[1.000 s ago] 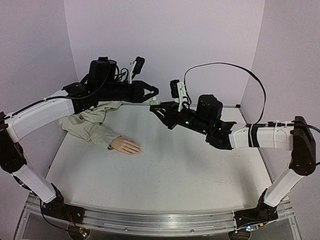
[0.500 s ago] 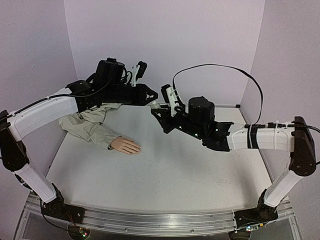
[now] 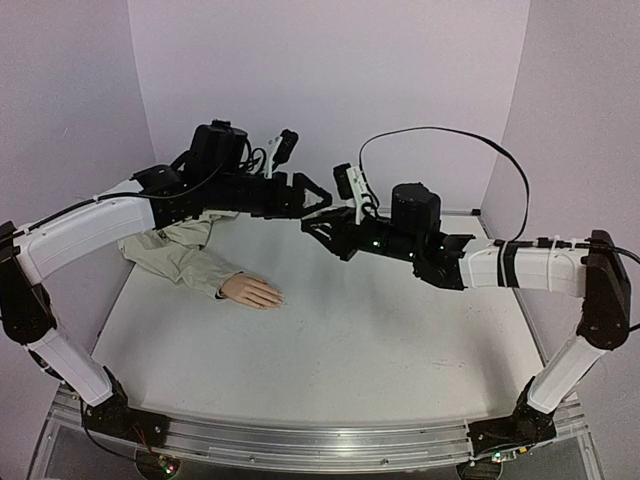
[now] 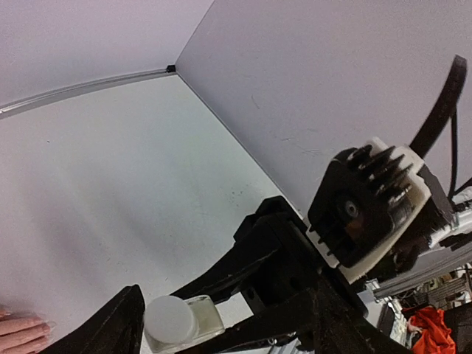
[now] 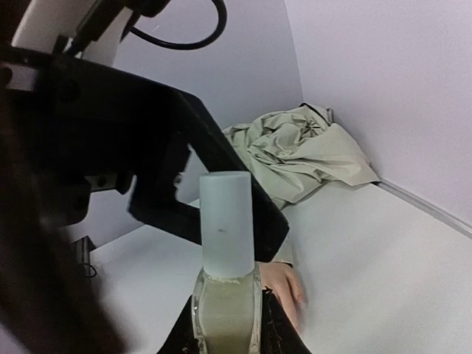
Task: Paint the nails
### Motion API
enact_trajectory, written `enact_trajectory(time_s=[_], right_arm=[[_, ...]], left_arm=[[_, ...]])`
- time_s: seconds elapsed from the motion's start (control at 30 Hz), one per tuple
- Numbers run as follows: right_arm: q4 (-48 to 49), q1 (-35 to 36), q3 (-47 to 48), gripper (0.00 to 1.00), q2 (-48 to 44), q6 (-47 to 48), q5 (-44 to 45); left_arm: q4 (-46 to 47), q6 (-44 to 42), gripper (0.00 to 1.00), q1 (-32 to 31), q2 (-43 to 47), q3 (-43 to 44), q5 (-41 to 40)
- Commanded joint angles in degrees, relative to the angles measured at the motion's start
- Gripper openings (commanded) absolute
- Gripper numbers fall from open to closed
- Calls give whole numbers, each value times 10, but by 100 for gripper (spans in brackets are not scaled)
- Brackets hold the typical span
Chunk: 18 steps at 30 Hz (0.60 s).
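The peach mannequin hand [image 3: 252, 291] lies palm down on the white table, its beige sleeve [image 3: 180, 250] trailing to the back left; its nails are too small to make out. Above the table's back middle, my right gripper [image 3: 318, 220] is shut on a small glass bottle [image 5: 227, 306] with a white cap [image 5: 226, 221]. My left gripper [image 3: 316, 195] is open, its fingers on either side of the cap [image 4: 171, 319] without touching it. In the right wrist view the mannequin hand [image 5: 286, 289] shows behind the bottle. Its fingertips [image 4: 22, 330] show at the lower left of the left wrist view.
Lilac walls [image 3: 330, 90] close the table at the back and both sides. The right arm's black cable [image 3: 450, 135] loops above its wrist. The crumpled sleeve [image 5: 302, 151] lies against the back corner.
My left gripper's jaws have opened around the bottle's cap. Both grippers shifted slightly at the back middle, still meeting there. The mannequin hand has not moved.
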State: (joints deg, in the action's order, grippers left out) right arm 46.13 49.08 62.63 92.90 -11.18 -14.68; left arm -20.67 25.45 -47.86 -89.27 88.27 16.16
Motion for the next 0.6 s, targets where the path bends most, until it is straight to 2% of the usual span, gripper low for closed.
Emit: enact_trajectory(time_s=[0.0,0.1,0.23,0.33,0.57], right_arm=[[119,-41,8,0,-10,-67,-188],[175,-56,6,0,-6,-108,-325],[221,-57,16,0,6,-157,-408],[246,-57,28,0,23,-190,-428],[283,-57,31,0,42,-222,-424]], left_arm=[[134,63,86,65,63,-87,180],[249,93,91,98,88,-147,254],[316,109,87,99,77,-156,325],[358,121,78,98,73,-156,354],[373,94,73,76,74,-143,382]])
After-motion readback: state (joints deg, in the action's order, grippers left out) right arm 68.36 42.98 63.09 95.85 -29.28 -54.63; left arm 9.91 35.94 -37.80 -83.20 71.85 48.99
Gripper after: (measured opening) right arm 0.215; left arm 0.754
